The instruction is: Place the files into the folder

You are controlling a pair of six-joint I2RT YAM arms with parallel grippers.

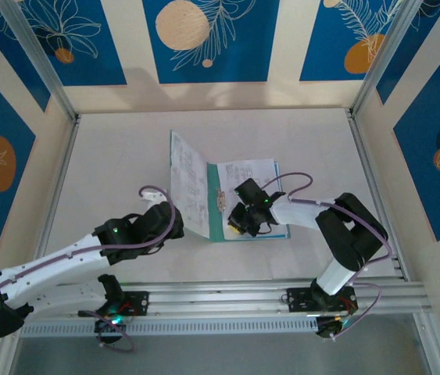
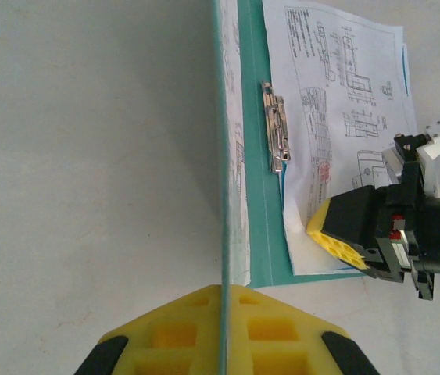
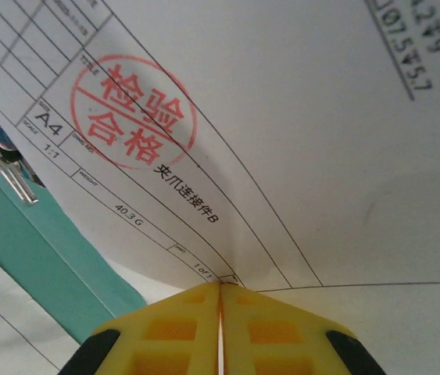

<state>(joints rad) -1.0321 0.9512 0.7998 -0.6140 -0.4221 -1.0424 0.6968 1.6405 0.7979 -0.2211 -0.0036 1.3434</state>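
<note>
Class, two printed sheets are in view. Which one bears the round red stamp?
The sheet pinched by the right gripper, lying on the folder's flat half. The other sheet stands against the raised cover held by the left gripper.

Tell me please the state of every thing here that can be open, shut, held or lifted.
folder, open, left cover raised off the table.
left claw, shut on the edge of the folder's raised cover.
right claw, shut on a corner of the printed sheet.
printed sheet, lying on the folder's right half, near corner lifted.
metal clip, beside the spine; open or clamped, cannot tell.
</note>
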